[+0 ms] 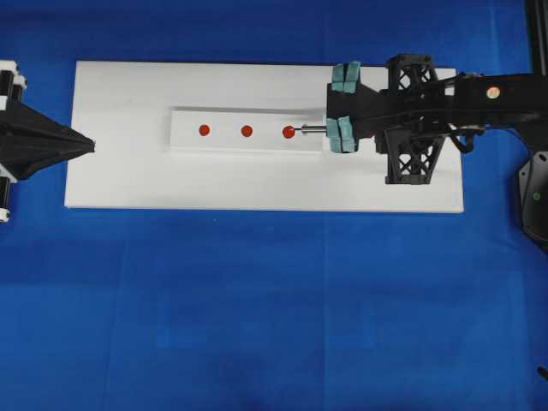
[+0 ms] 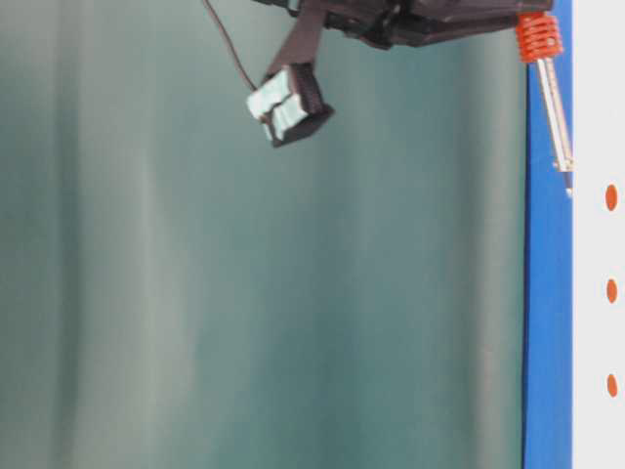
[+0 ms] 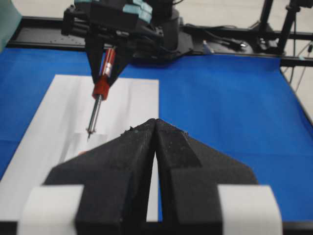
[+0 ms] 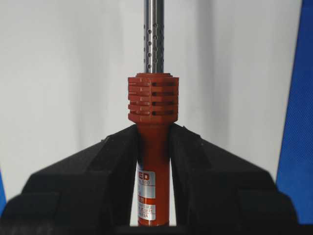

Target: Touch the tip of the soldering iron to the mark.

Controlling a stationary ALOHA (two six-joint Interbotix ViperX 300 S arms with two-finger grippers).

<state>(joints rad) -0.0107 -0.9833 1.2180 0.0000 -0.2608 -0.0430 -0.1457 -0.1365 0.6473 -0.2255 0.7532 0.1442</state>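
Observation:
My right gripper [image 4: 153,129] is shut on the red-orange handle of the soldering iron [image 4: 153,147]. In the overhead view its silver shaft [image 1: 313,130] points left, and the thin tip lies at the right edge of the nearest red mark [image 1: 288,132]. Whether tip and mark touch I cannot tell. The left wrist view shows the soldering iron [image 3: 103,81] slanting down towards the white strip [image 3: 73,144]. Two more red marks [image 1: 247,131] [image 1: 204,130] sit further left on the strip. My left gripper [image 1: 90,145] is shut and holds nothing, at the board's left edge.
The strip lies on a white board [image 1: 257,184] over a blue cloth [image 1: 257,300]. Teal pads [image 1: 346,77] are fixed on the right arm above the iron. A black stand [image 1: 535,197] sits at the right edge. A black cord [image 2: 229,44] hangs from the arm.

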